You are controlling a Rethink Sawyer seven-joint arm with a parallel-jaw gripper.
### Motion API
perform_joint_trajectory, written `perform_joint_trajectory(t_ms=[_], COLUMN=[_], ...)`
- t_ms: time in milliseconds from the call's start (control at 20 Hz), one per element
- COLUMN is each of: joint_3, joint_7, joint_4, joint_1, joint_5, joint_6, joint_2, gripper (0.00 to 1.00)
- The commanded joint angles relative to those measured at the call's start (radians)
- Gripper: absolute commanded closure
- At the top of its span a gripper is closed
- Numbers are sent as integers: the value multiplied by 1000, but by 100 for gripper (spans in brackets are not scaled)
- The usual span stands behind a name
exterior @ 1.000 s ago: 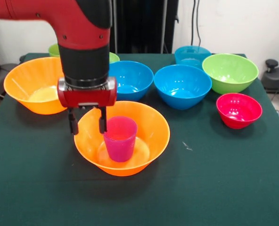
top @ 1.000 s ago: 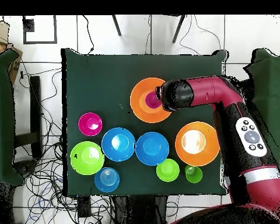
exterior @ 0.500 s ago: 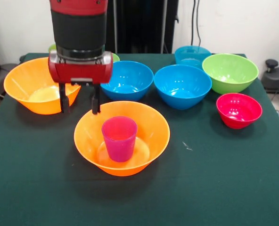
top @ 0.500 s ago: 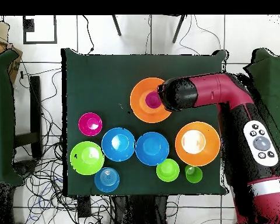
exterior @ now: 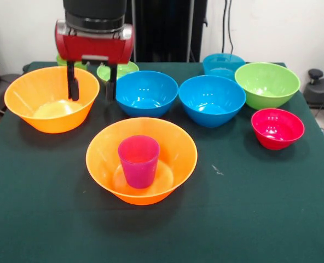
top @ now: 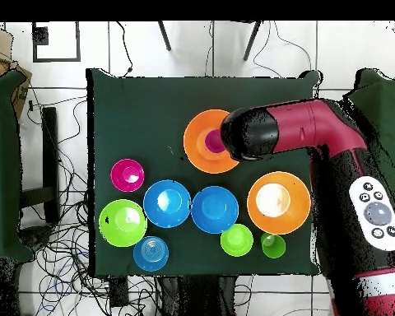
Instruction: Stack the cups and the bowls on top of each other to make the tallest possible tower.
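A dark green table (top: pixel 135 107) fills the middle, with cables trailing over the white floor around it. Near its centre sits an orange bowl (top: pixel 199 148) holding the purple-magenta cup (top: pixel 215 141); the red and black arm (top: pixel 316 136) reaches in from 3 o'clock and its dark end covers the bowl's edge on that side. At 5 o'clock from this bowl lies a second orange bowl (top: pixel 278 202). At 9 o'clock from the second bowl, two blue bowls (top: pixel 215 209) (top: pixel 167 203) sit side by side, then a lime green bowl (top: pixel 123 222). The red-pink bowl (top: pixel 127 174) is at 12 o'clock from the lime one, a teal-blue bowl (top: pixel 151 253) at its 5 o'clock. A smaller lime green bowl (top: pixel 237 240) and the light green cup (top: pixel 273 245) sit by the table's 6 o'clock edge.
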Motion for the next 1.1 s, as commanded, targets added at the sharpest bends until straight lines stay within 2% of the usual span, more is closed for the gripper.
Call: perform_joint_trajectory(t_ms=[50, 400, 650, 950, 1100], joint_3=[-64, -95, -95, -111, -91], joint_7=[-75, -37, -59, 2, -32], joint_4=[101, 90, 104, 105, 116], joint_1=[89, 125, 116, 129, 118], joint_5=[-36, -34, -25, -13, 0], joint_6=[59, 44, 26, 11, -9], joint_2=[-16, 12, 25, 29, 35], gripper=[0, 0, 0, 0, 0])
